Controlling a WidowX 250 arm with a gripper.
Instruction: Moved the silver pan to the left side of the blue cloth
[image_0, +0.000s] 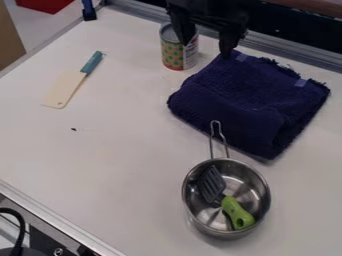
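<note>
Clock read off the view, twelve at the far edge. Nearest: metal rim (50, 215) of the table, black cable (22, 227) beyond it between seven and eight. Silver pan (262, 200) at five, upright on the white table (133, 165), wire handle (226, 145) aimed just shy of twelve. Spatula (238, 213) lies inside the pan, black slotted head toward eleven, green grip toward five. Handle's end overlaps the cloth's near edge in view; contact, can't tell. Pan body is apart from the cloth, off its six o'clock side.

Small dark speck (73, 129) at nine. Blue cloth (234, 95), folded, at two, rumpled, frayed along the far edge. Cream-bladed knife (65, 89) flat at ten, blade toward seven, teal handle toward one. Patterned can (172, 54) upright near twelve, close to the cloth's far corner.

My gripper (207, 47) hangs between twelve and one, fingers spread well apart, nothing held. One finger overlaps the can in view, the other the cloth's far corner; can't tell if either touches. Farthest: red item (43, 5) off the table at eleven, metal rail (290, 50) along the far edge.
</note>
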